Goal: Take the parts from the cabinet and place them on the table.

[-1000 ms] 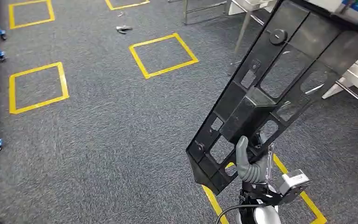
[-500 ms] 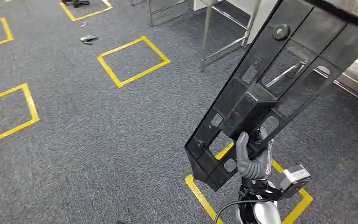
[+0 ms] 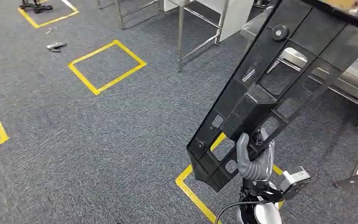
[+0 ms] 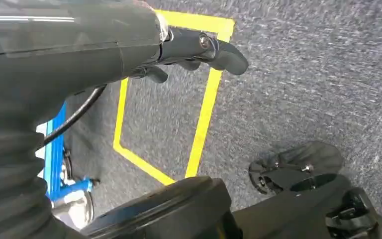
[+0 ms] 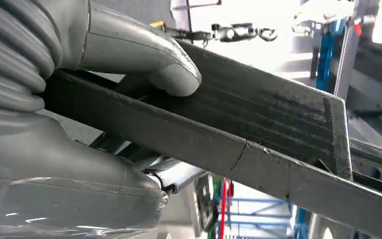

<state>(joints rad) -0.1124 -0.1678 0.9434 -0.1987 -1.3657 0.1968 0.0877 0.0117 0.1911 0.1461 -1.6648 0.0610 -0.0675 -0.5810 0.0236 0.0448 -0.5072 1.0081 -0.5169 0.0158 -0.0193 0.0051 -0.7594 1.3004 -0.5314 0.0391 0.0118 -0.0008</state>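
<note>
Carry step. Right hand (image 3: 254,161) grips big flat black plastic part with cut-out holes (image 3: 270,88) by low end; part sticks up, tilted, over grey carpet. Left hand (image 4: 199,47) hangs, fingers curled, holds nothing. Next, likely: walk to metal bench (image 3: 354,79) just ahead, lay part flat.

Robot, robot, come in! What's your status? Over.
Right robot hand grips black part, held up tilted. Left robot hand hangs over carpet, holding nothing. Metal table ahead on the right, part not yet on it. Over.
</note>
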